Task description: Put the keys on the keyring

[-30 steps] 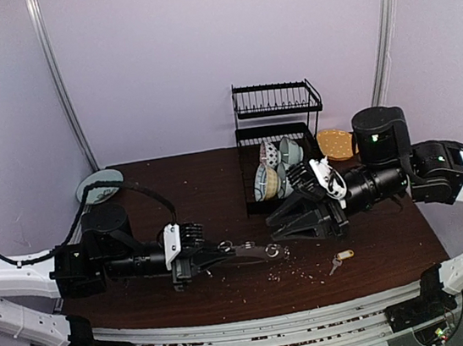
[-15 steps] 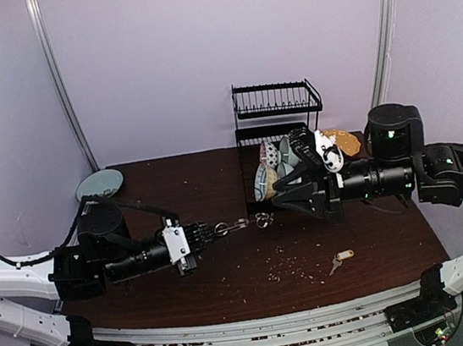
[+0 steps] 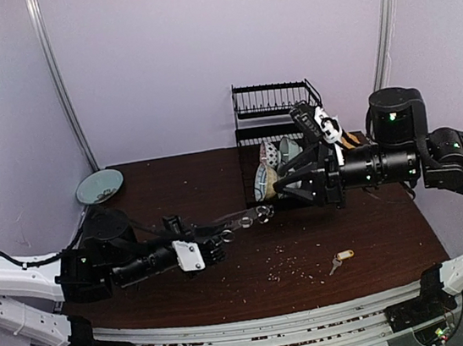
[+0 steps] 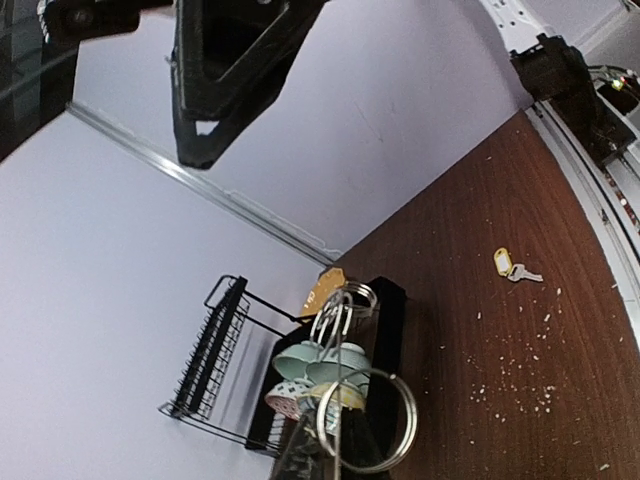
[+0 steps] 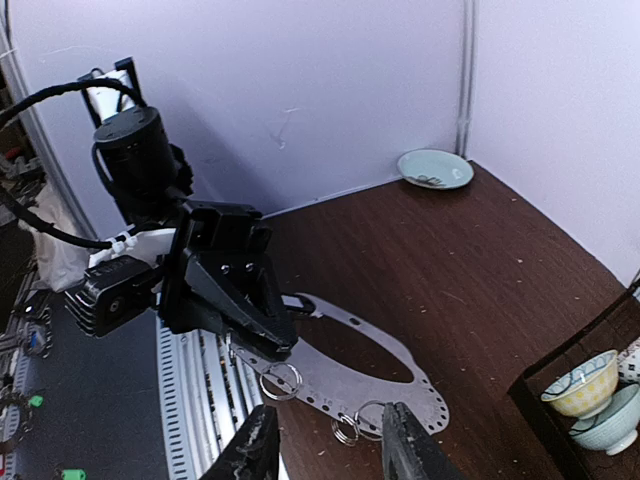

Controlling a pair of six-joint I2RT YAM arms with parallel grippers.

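Grey metal keyring (image 5: 330, 392) is clamped at one end in my left gripper (image 3: 221, 239), held out over the desk (image 3: 174, 189). My right gripper (image 5: 330, 450) sits just beside its dangling rings, fingers apart. I see the keys (image 3: 340, 259) lying on the desk, well apart.

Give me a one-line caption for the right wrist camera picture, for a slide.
The left gripper holds the keyring over the table, with the open right gripper close before it.
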